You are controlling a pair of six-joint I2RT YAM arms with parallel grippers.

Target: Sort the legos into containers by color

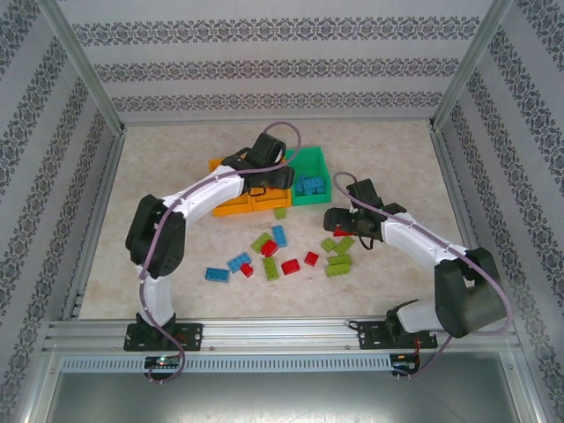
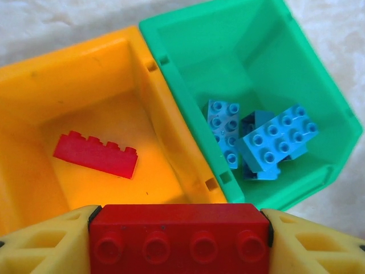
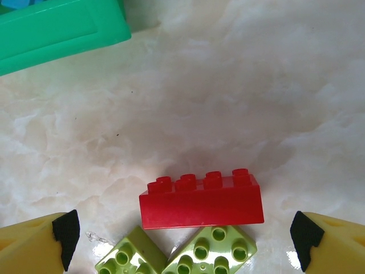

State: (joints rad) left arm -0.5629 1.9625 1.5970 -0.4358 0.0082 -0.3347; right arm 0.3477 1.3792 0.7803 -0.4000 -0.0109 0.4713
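Observation:
My left gripper (image 2: pixel 179 228) is shut on a red four-stud lego (image 2: pixel 179 240), its yellow fingers clamping both ends, above the orange container (image 2: pixel 68 80) that holds one red brick (image 2: pixel 96 155). Beside it, the green container (image 2: pixel 188 51) holds blue bricks (image 2: pixel 274 142). In the top view the left gripper (image 1: pixel 264 176) hovers over the row of containers (image 1: pixel 231 209). My right gripper (image 3: pixel 183 231) stands open low over the table, straddling a red brick (image 3: pixel 202 200) and two lime bricks (image 3: pixel 211 251) that touch it. Loose legos (image 1: pixel 270 268) in red, blue and lime lie scattered mid-table.
A corner of the green bin (image 3: pixel 57 28) lies up-left of the right gripper. Patterned walls and metal posts (image 1: pixel 84 70) enclose the marble table (image 1: pixel 167 167). An aluminium rail (image 1: pixel 282 333) runs along the near edge by the arm bases.

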